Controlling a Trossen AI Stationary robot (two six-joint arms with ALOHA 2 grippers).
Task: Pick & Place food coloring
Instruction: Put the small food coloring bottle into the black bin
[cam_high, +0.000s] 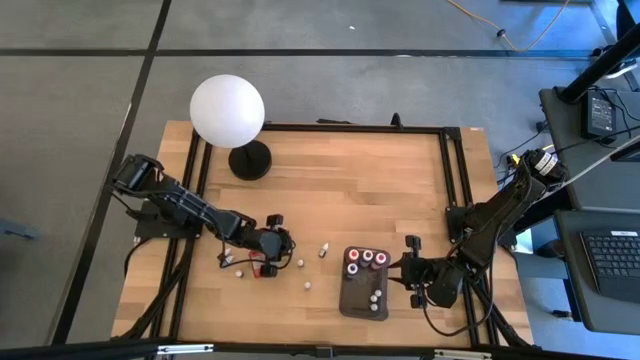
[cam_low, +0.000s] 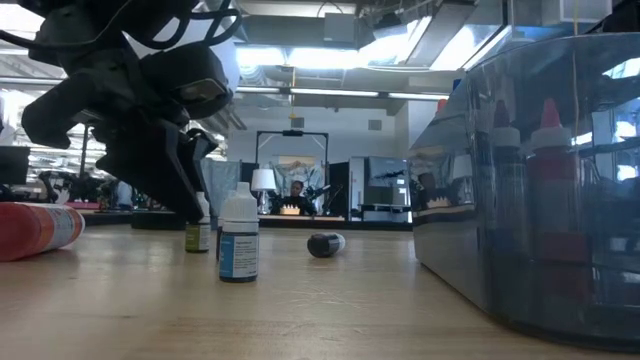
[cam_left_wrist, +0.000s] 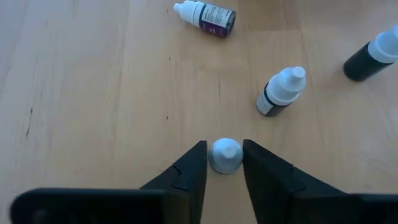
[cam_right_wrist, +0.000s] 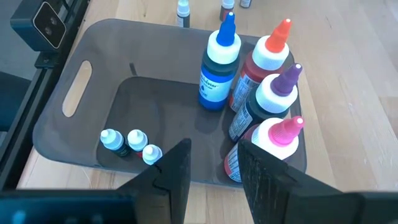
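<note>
Here the left gripper (cam_left_wrist: 224, 163) pinches a white-capped food coloring bottle (cam_left_wrist: 224, 155) at bottom centre of its wrist frame. The right gripper (cam_right_wrist: 212, 168) hangs narrowly parted and empty over the dark tray (cam_right_wrist: 81, 93), lower right of the high view.

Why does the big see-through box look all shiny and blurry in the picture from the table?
In the low view the tray sits very close to the camera, so it blurs and mirrors the ceiling lights; the little bottle farther back looks sharper. The high view shows the tray plain and dark.

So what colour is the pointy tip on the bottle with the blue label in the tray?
Blue. The blue-labelled bottle in the tray shows best in the right wrist view.
</note>
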